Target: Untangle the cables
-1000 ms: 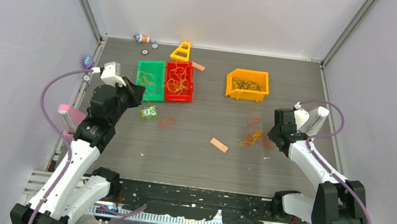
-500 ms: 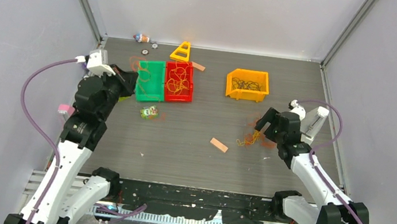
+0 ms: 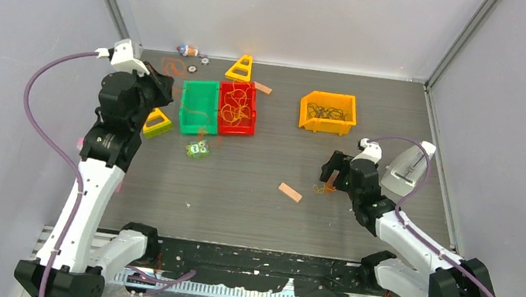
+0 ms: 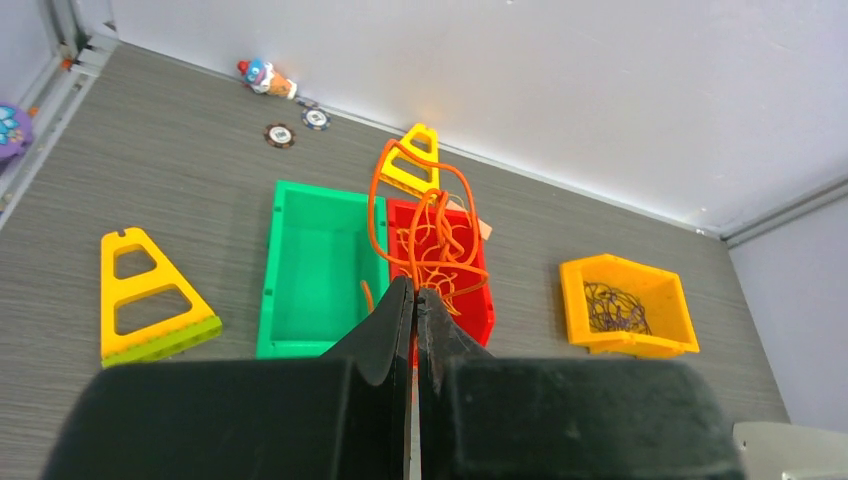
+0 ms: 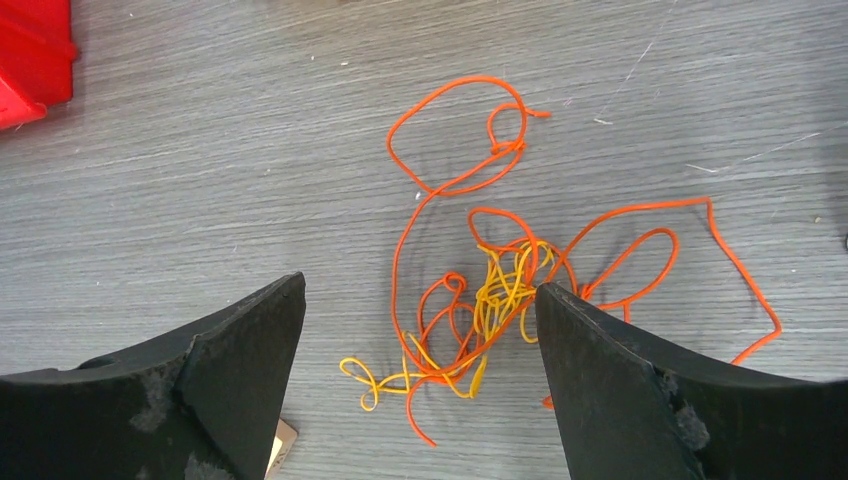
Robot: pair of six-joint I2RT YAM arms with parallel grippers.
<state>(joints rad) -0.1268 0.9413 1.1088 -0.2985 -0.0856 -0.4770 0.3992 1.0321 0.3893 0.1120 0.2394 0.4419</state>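
My left gripper (image 4: pixel 415 290) is shut on a thin orange cable (image 4: pixel 372 210) that loops up from its tips, held in the air above the table. In the top view this gripper (image 3: pixel 160 89) is at the back left, with the cable (image 3: pixel 172 67) beyond it. More orange cables (image 4: pixel 440 250) lie in the red bin, and dark cables (image 4: pixel 612 308) lie in the yellow bin (image 4: pixel 665 290). My right gripper (image 5: pixel 420 290) stands open just above a tangle of orange and yellow cables (image 5: pixel 497 292) on the table, its fingers on either side.
A yellow triangle frame (image 3: pixel 156 124) lies left of the green bin (image 3: pixel 186 111), another (image 3: pixel 240 68) behind the red bin (image 3: pixel 247 127). A green toy (image 3: pixel 197 149) and a tan block (image 3: pixel 289 192) lie mid-table. Small toys (image 3: pixel 188 50) sit by the back wall.
The left arm has swung back and to the left, lifting the orange cable. The right gripper has opened and moved left, over the tangle.
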